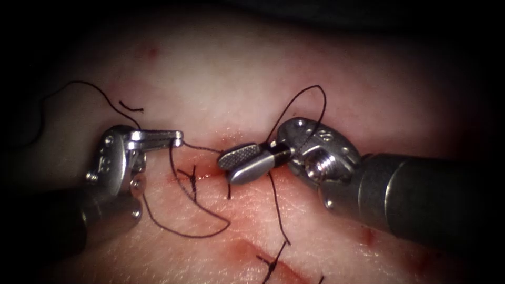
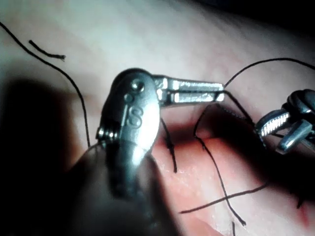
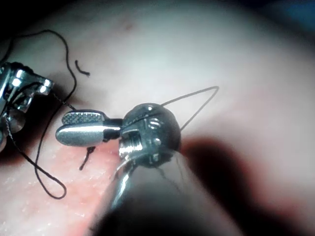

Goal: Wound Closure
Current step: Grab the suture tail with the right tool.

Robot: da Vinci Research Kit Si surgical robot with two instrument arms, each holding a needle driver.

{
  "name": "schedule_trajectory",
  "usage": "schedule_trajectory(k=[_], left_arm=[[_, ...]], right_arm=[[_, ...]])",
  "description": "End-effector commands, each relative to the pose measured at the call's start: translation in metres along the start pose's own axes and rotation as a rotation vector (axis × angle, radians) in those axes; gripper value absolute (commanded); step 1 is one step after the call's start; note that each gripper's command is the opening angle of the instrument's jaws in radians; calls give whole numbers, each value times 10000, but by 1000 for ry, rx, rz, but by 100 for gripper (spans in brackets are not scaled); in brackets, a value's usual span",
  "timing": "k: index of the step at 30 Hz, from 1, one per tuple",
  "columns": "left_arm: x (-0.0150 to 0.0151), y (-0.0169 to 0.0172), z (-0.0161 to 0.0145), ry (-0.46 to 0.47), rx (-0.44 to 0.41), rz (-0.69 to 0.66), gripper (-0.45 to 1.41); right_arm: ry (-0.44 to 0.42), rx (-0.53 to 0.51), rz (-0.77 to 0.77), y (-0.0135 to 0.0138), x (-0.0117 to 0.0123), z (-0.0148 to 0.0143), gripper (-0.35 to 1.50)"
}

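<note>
The cut (image 1: 210,172) runs across the tissue (image 1: 221,79) with red fluid along it, and a tied stitch (image 1: 192,179) crosses it. My left tool (image 1: 180,138) is on the left, jaws shut on the dark thread (image 1: 202,149) at their tips (image 2: 222,93). That thread runs right to my right tool (image 1: 227,167), whose jaws stand open over the cut with nothing clamped (image 3: 74,127). A loop of thread (image 1: 315,97) arches over the right tool's wrist, and another strand hangs below it (image 1: 278,208). I see no needle.
A short cut piece of thread (image 1: 131,108) lies on the tissue above the left tool. A slack loop (image 1: 194,234) rests below the stitch. A second stitch (image 1: 273,263) crosses the cut lower right, amid red fluid.
</note>
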State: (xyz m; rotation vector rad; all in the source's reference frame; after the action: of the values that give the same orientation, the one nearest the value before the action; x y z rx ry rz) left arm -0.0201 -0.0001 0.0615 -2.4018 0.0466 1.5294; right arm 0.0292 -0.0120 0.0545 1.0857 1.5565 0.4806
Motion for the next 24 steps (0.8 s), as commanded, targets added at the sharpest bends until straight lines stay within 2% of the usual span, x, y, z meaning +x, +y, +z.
schedule_trajectory(k=[1,3,5,6,10,11,13,16,19,24], left_arm=[[-3,-7,7,5,14,-7,-45],[9,-14,16,13,37,-22,-45],[13,-16,22,16,37,-25,-45],[15,-15,27,13,19,-29,-45],[11,-9,33,-5,-63,-24,-45],[8,-6,33,-13,-102,-16,-45],[7,-3,31,-21,-124,-20,-45],[5,2,26,-52,-210,-42,-45],[4,9,18,-81,-274,-66,-45],[6,10,10,-93,-290,-74,-45]], right_arm=[[-55,32,-9,5,-13,5,4],[-142,83,-26,2,-28,8,4],[-189,112,-36,2,-37,10,7],[-244,144,-42,2,-44,12,15],[-391,223,-109,5,-61,13,71],[-440,215,-143,7,-65,11,79],[-501,195,-201,10,-67,9,89],[-555,191,-279,13,-67,4,102],[-573,195,-357,14,-65,-4,112],[-691,197,-494,18,-70,-5,112]])
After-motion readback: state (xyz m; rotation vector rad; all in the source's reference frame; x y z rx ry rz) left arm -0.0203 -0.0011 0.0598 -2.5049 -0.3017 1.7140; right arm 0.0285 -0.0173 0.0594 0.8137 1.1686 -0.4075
